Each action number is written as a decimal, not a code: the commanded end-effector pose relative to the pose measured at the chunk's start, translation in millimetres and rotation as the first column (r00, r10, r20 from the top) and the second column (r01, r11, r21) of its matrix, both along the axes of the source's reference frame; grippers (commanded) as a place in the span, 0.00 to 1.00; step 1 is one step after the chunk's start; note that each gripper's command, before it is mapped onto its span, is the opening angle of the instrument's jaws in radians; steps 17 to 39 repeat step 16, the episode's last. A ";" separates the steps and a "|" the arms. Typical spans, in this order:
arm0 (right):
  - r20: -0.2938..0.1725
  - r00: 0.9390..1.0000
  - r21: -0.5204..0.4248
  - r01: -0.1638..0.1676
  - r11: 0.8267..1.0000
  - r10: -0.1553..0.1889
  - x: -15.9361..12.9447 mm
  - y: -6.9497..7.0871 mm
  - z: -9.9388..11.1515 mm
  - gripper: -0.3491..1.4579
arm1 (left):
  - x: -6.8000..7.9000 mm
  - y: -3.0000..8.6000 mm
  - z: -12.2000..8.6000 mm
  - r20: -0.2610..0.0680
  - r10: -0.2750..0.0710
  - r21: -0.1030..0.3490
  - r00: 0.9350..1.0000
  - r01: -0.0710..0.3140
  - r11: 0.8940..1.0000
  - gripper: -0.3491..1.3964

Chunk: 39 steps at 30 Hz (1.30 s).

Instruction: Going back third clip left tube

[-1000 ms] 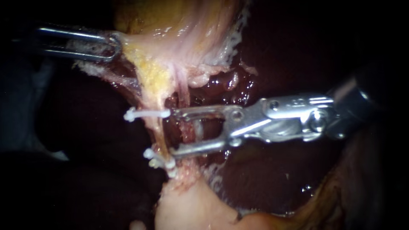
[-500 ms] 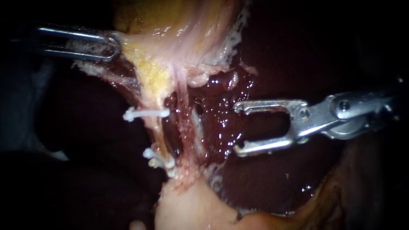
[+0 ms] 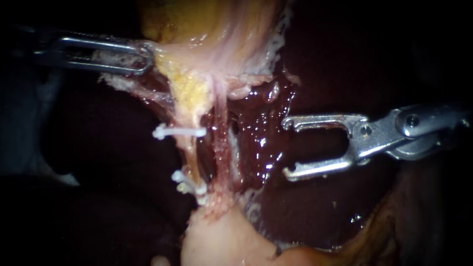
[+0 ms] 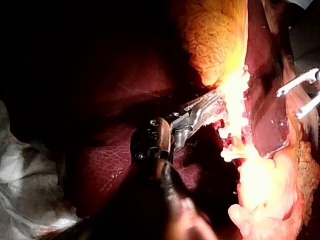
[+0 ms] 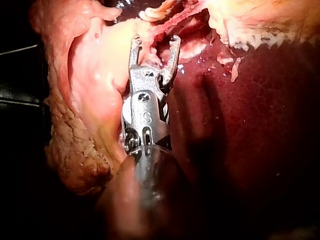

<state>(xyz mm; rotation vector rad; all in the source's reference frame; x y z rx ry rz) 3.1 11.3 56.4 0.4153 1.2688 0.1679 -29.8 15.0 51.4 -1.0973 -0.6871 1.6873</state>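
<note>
1. Clips [image 3: 189, 186] on the left tube [image 3: 190, 155] are what this withdrawal must spare. Nearest the camera, at right centre, my right instrument [image 3: 287, 148] has its jaws wide apart and empty. They sit over wet liver [image 3: 261, 143], apart from both tubes.
2. The safest path, I judge, is straight back along the shaft toward the right edge, with no sideways swing. The hooked tips should ride clear of the liver so they cannot scrape or snag it. In the right wrist view the right instrument [image 5: 155, 42] has strands of tissue just ahead of its jaws, so any forward drift is the risk.
3. The left tube runs down centre-left, from the gallbladder [image 3: 221, 29] to pale tissue [image 3: 221, 241] at lower centre. One clip [image 3: 180, 132] crosses it high and two lie close together lower down. All three look seated across it, which is worth a glance before leaving. The right tube [image 3: 221, 148] lies just beside it, bare.
4. Farther off, at upper left, my left instrument [image 3: 145, 56] has its jaws clamped on the gallbladder's edge, drawing the tubes taut. An even pull there should hold the clips in view during the retreat.
</note>
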 end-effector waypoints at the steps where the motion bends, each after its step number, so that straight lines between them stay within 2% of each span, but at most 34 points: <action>1: 0.000 1.000 0.000 0.000 1.000 0.000 -0.1 0.0 0.0 0.47 | -0.4 -0.1 0.3 -0.001 0.000 -0.002 1.000 0.000 1.000 0.00; 4: 0.000 1.000 0.000 0.000 1.000 0.000 -0.1 0.0 0.0 0.47 | -1.4 -0.4 1.1 -0.005 0.010 0.000 1.000 -0.010 1.000 0.00; 9: 0.000 1.000 0.000 0.000 1.000 0.000 -0.1 0.0 0.0 0.47 | -2.1 -0.6 1.5 -0.006 0.013 -0.001 1.000 -0.013 1.000 0.00; 39: 0.000 1.000 0.000 0.000 1.000 0.000 0.0 -0.1 -0.2 0.47 | -1.7 -0.5 1.5 -0.004 0.016 0.000 1.000 -0.016 1.000 0.00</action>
